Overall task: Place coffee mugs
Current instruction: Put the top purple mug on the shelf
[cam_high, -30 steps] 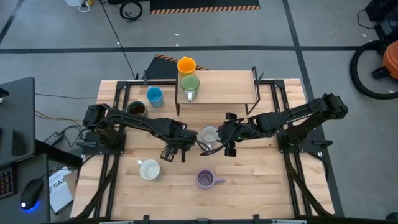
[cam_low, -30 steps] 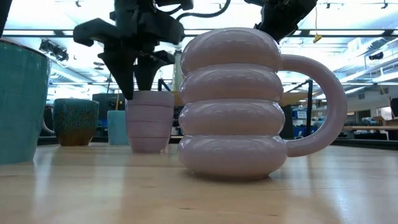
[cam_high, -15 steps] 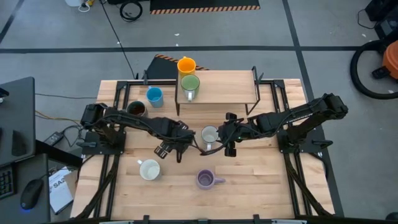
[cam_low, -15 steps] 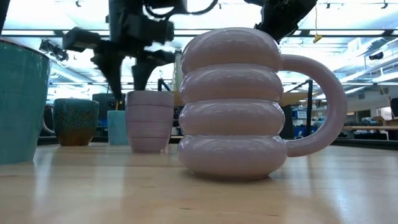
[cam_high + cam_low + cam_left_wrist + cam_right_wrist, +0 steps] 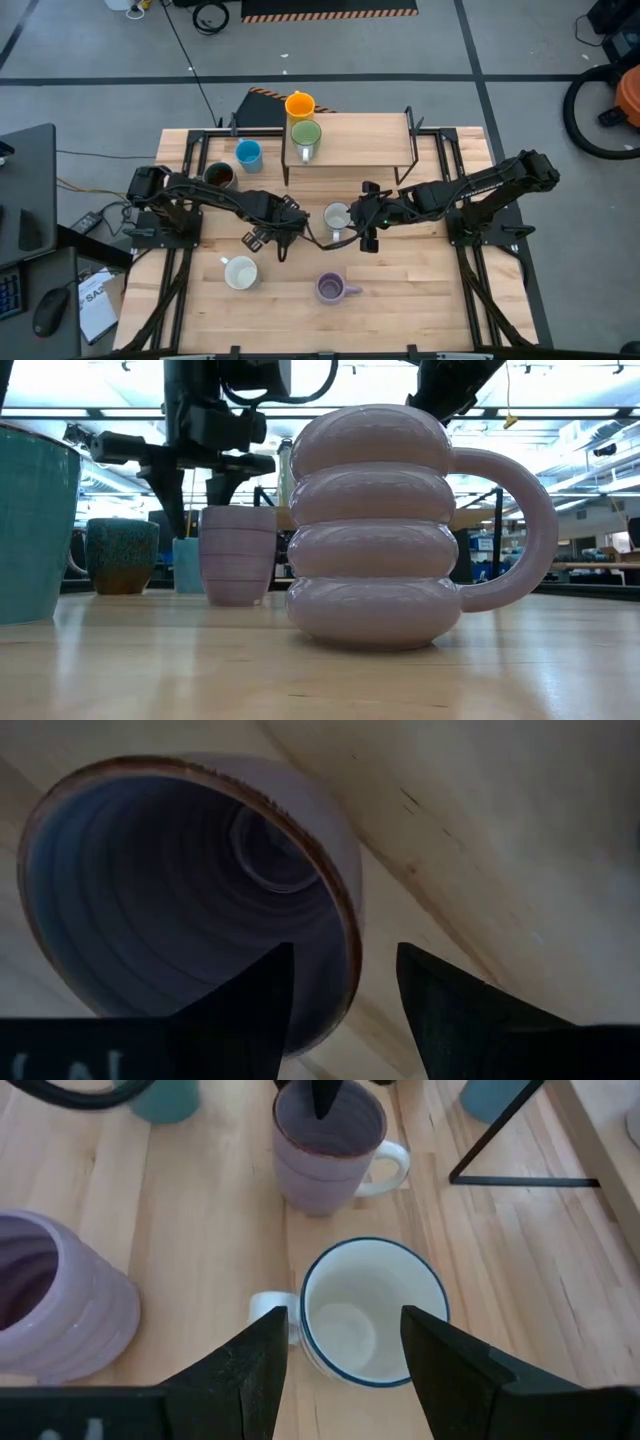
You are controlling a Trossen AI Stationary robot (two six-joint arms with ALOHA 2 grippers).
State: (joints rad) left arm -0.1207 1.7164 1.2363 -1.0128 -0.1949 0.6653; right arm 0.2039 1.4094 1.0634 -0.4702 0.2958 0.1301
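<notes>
Wooden table, empty white mug

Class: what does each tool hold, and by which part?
Nothing is held. The left tool hangs open over the rim of the pale purple mug; the right tool, open, hovers above the white mug.

From above, my left gripper covers the brown-rimmed purple mug. My wrist camera crops its rim, and the teal mug is cut off.
</notes>
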